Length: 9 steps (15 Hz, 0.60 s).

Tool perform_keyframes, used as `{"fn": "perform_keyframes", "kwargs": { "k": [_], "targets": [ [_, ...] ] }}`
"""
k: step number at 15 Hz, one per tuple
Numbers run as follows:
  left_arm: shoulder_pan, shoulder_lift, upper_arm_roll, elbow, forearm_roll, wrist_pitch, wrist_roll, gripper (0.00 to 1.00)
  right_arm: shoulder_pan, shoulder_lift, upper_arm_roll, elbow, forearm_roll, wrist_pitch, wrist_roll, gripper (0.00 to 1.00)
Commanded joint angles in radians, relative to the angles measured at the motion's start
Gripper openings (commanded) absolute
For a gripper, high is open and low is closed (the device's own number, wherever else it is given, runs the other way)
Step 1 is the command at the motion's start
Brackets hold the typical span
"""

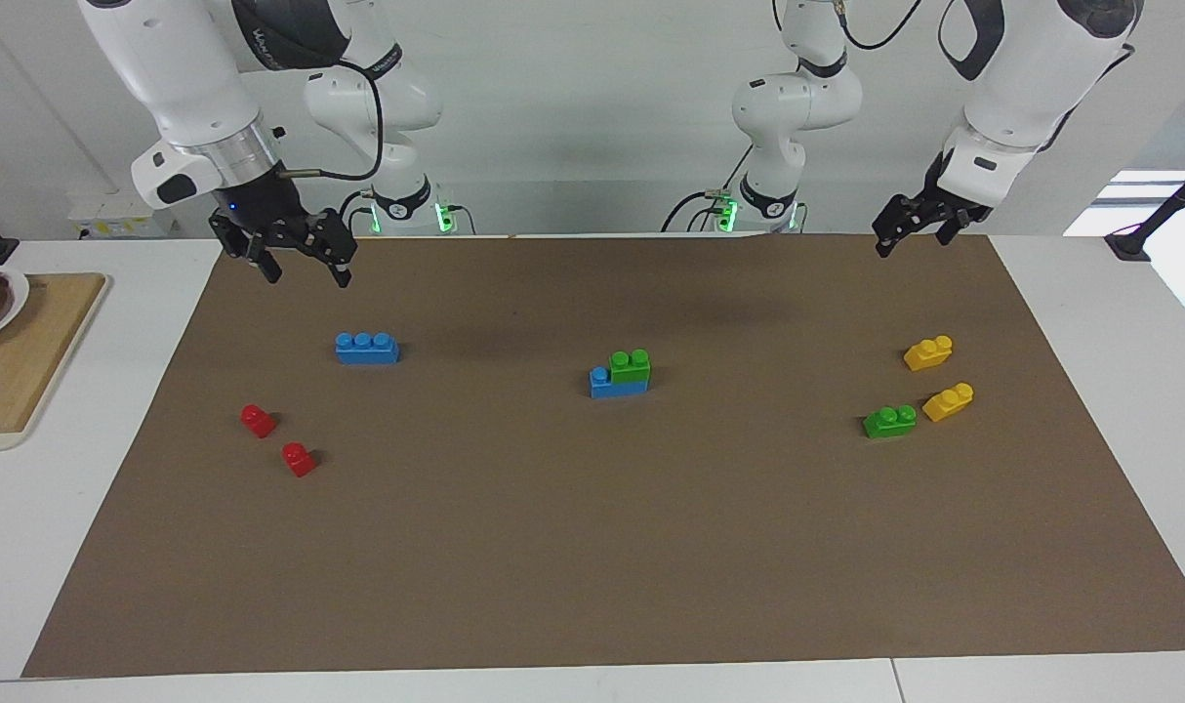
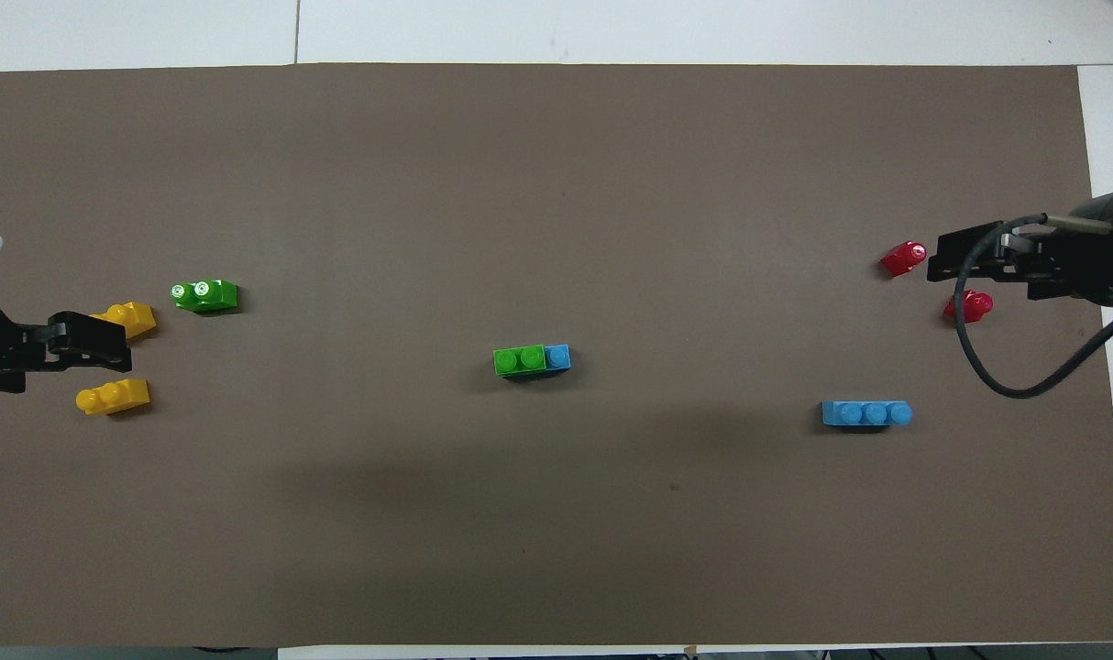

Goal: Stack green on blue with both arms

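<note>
Both sets of jaws are spread wide and empty: the right gripper [image 1: 295,262] is raised over the mat's right end, the left gripper [image 1: 913,227] likewise at its own end. Mid-worktop, a green brick [image 1: 631,365] is seated on a blue brick [image 1: 607,383], so one stack appears done. Unstacked are the second blue brick [image 1: 367,348] and, farther out, the second green brick [image 1: 889,421].

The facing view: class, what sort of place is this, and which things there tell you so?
Probably a robotics lab or test bench. Two white robot arms are mounted at a table covered by a brown mat, toy bricks such as a green brick on a blue brick lie spread on it, and cables run to the bases.
</note>
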Motion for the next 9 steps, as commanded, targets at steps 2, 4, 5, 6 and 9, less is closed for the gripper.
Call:
{"fn": "perform_keyframes", "kwargs": {
  "k": [2, 4, 5, 6, 9],
  "targets": [
    [-0.017, 0.083, 0.005, 0.134, 0.031, -0.06, 0.041, 1.0, -0.02, -0.026, 0.012, -0.016, -0.021, -0.047, -0.039, 1.0],
    [-0.035, 0.095, -0.005, 0.137, 0.032, -0.068, 0.041, 1.0, -0.022, -0.026, 0.009, -0.016, -0.043, -0.05, -0.043, 1.0],
    [-0.067, 0.114, 0.012, 0.139, 0.032, -0.065, 0.042, 1.0, -0.022, -0.026, 0.009, -0.016, -0.063, -0.05, -0.043, 1.0],
    [-0.083, 0.144, 0.026, 0.157, 0.032, -0.07, 0.042, 1.0, -0.019, -0.027, 0.01, -0.016, -0.077, -0.05, -0.045, 1.0],
    [-0.084, 0.194, 0.028, 0.248, 0.034, -0.107, 0.048, 1.0, -0.02, -0.029, 0.01, -0.018, -0.089, -0.055, -0.058, 1.0]
  ]
}}
